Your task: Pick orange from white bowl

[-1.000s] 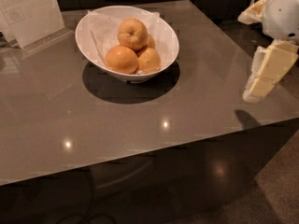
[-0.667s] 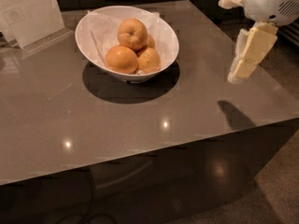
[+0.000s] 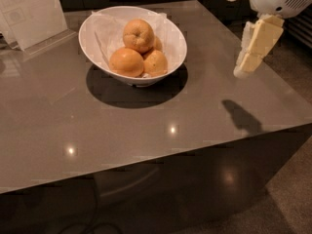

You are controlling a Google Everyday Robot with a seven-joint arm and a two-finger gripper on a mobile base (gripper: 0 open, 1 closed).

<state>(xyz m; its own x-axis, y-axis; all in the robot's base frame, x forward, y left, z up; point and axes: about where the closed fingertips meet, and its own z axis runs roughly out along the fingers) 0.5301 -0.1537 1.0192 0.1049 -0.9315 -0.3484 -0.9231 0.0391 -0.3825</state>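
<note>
The orange (image 3: 139,34), pale yellow-orange with a puckered navel dimple, lies on top of the pile in the white bowl (image 3: 87,45). The bowl is lined with white paper and stands at the back middle of the grey table (image 3: 146,130). Two smoother oranges lie under it, one at the front left (image 3: 126,61) and one at the front right (image 3: 156,62). My gripper (image 3: 251,57) hangs in the air at the upper right, pointing down over the table's right part. It is well to the right of the bowl and touches nothing.
A white sign in a clear stand (image 3: 31,13) is at the back left of the table. The table's right edge (image 3: 287,101) lies just under the gripper, with dark floor beyond. The gripper's shadow (image 3: 241,115) falls near the front right corner.
The gripper has moved up and to the left, from beside the table's right edge to above the table's right part. The bowl and oranges have not moved.
</note>
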